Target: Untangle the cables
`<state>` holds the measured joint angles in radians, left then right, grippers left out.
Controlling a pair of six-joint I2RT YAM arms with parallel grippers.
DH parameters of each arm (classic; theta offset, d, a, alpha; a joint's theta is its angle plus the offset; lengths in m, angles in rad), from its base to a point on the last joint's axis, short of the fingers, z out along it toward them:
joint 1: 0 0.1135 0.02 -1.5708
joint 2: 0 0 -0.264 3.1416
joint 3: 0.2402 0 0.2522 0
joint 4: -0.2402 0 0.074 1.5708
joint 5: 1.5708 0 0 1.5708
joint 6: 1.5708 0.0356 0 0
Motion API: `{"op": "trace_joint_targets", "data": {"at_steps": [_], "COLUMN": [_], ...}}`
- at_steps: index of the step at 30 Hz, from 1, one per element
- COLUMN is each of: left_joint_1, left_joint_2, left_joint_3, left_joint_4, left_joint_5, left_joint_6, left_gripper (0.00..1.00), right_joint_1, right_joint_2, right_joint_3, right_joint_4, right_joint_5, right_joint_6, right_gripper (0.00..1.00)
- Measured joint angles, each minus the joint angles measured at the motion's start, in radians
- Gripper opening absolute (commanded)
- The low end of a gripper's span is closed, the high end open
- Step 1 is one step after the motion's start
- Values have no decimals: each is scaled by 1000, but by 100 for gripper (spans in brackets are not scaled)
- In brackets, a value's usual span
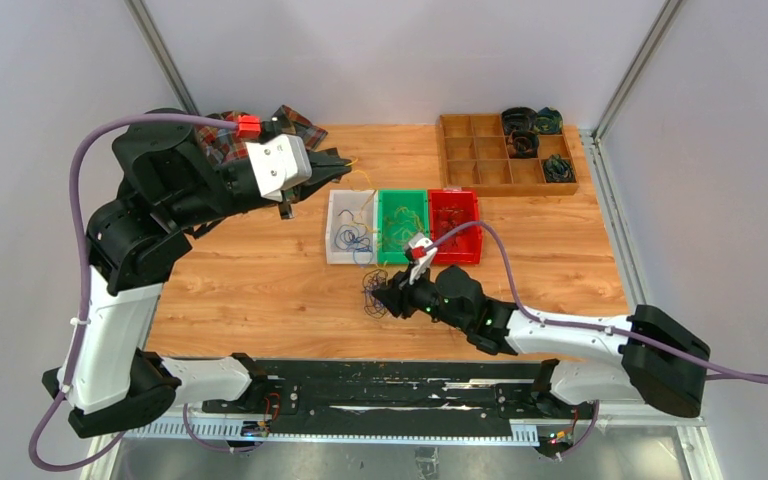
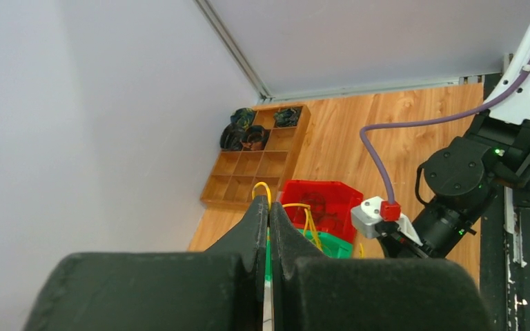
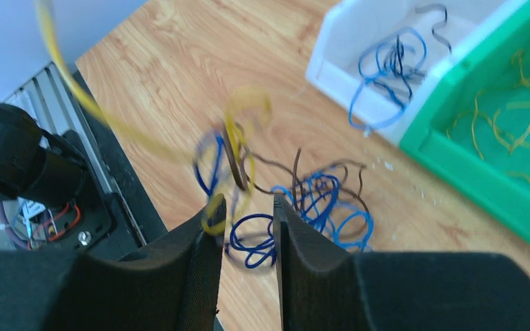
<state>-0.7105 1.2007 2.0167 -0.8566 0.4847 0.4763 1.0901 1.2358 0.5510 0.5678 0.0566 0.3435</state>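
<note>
A tangle of cables [image 1: 375,290], blue, dark and yellow loops, lies on the wooden table in front of the bins. My right gripper [image 1: 388,296] is low at this tangle. In the right wrist view its jaws [image 3: 246,210] stand apart, with a blue loop [image 3: 255,238] on the table between them. A blurred yellow cable [image 3: 215,207] touches the left fingertip and stretches up and away to the left. My left gripper [image 1: 338,165] is raised above the far-left part of the table. It is shut [image 2: 269,203] on a yellow cable [image 2: 262,184] that loops out past its tips.
Three bins stand side by side behind the tangle: a white bin [image 1: 332,240] with blue cables, a green bin [image 1: 402,192] with yellow cables and a red bin [image 1: 454,258]. A wooden compartment tray [image 1: 480,160] sits at the back right. A plaid cloth [image 1: 225,140] lies at the back left.
</note>
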Motion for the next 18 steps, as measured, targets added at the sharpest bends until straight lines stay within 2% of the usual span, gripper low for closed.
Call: {"op": "trace_joint_targets", "data": {"at_steps": [4,9,13,18], "left_joint_1": [0,0,0,0], "left_joint_2": [2,3,9,33], "left_joint_3": [18,48,69,134], "left_joint_4": [-3,-5,-7,-1], "left_joint_5": [-6,-7,-19,-80], "left_joint_6": [10,13,26,58], "left_gripper": [0,0,0,0], "right_joint_1": [0,0,0,0], "right_joint_2": [-41,-89,-143,-200], "right_joint_3": [-108,-165,-188,-292], "right_joint_4": [31,33,39,48], "right_joint_5": [26,58,75,102], "right_joint_6": [30,57,75,104], "right_gripper": [15,9,10,4]}}
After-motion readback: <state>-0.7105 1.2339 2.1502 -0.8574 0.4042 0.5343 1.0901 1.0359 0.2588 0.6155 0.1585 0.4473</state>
